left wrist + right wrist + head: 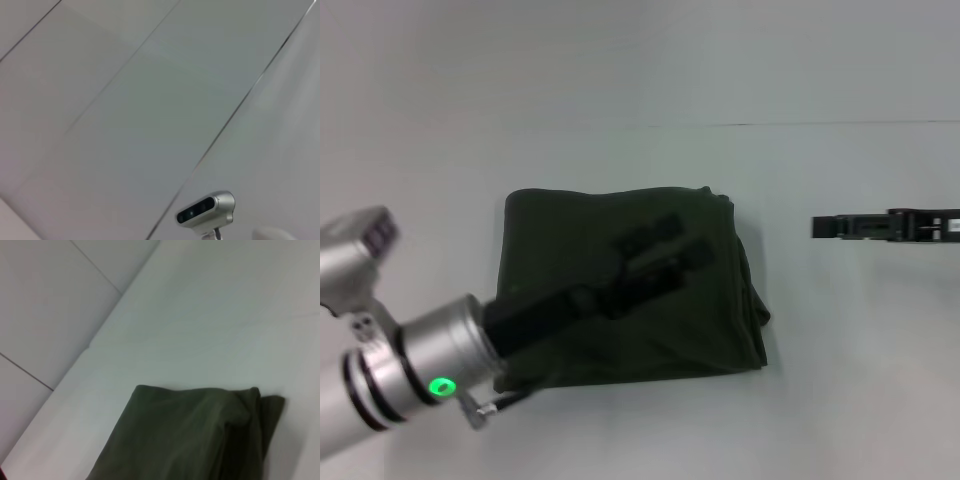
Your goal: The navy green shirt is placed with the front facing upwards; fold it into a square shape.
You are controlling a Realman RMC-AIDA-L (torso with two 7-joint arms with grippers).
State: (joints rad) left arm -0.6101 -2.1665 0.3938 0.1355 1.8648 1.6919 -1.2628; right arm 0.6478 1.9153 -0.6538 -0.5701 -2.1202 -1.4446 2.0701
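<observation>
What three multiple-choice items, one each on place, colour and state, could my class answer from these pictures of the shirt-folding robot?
1. Where is the left gripper?
A. Over the shirt
B. Off the table
C. Beside the right gripper

2. What colour is the shirt?
A. Cream
B. Dark olive green
C. Blue

3. What state is the shirt in?
A. Spread flat, sleeves out
B. Hanging from the jaws
C. Folded into a rough square

Answers: 1 A, the head view shows it above the cloth; 2 B, dark green throughout; 3 C, a compact layered block lies on the table, the right gripper apart from it.

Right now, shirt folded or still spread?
Folded. The navy green shirt lies as a compact, roughly square bundle with layered edges on its right side; no sleeves or lettering show. Left pincer is over it.
</observation>
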